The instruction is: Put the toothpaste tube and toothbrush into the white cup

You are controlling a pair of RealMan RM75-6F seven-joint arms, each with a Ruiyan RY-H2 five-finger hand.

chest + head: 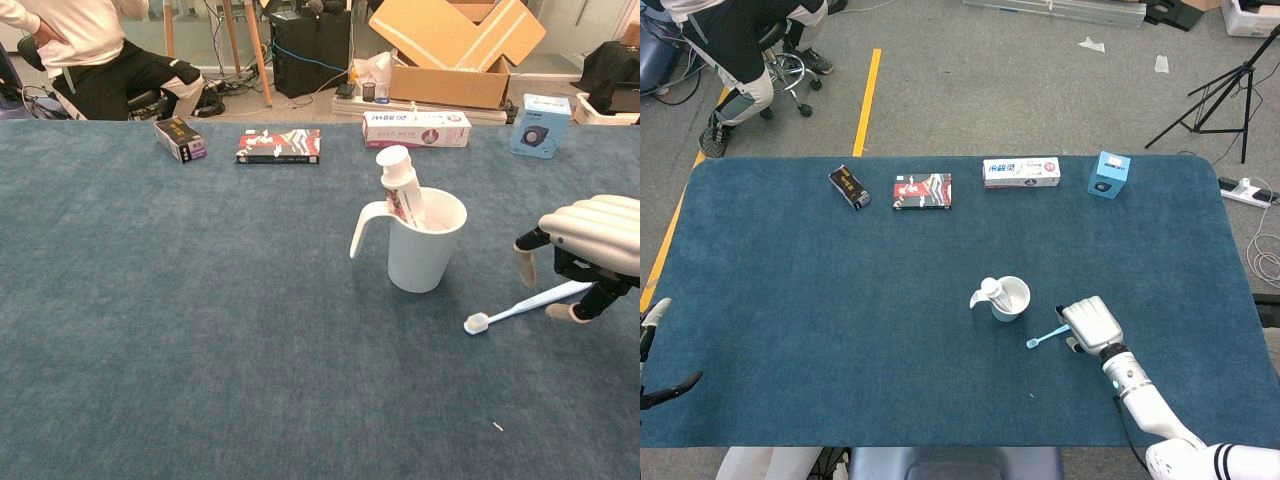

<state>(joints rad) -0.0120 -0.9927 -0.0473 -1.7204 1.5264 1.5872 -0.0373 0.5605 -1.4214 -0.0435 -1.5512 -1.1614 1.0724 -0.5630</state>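
The white cup (1012,300) (427,250) stands right of the table's middle, and the toothpaste tube (990,291) (399,184) is upright inside it, cap up. Just right of the cup, the light-blue toothbrush (1044,335) (512,309) lies flat on the blue cloth, bristle head pointing mainly left. My right hand (1090,323) (592,238) hovers over the handle end with fingers curved down on both sides of it, not closed on it. At the table's left front edge my left hand (655,312) shows only partly, fingers apart, holding nothing.
Along the far edge lie a small dark box (849,187), a red-and-black box (922,191), a toothpaste carton (1021,172) and a blue box (1107,174). A tiny speck (497,427) lies near the front. A person sits beyond the far left corner.
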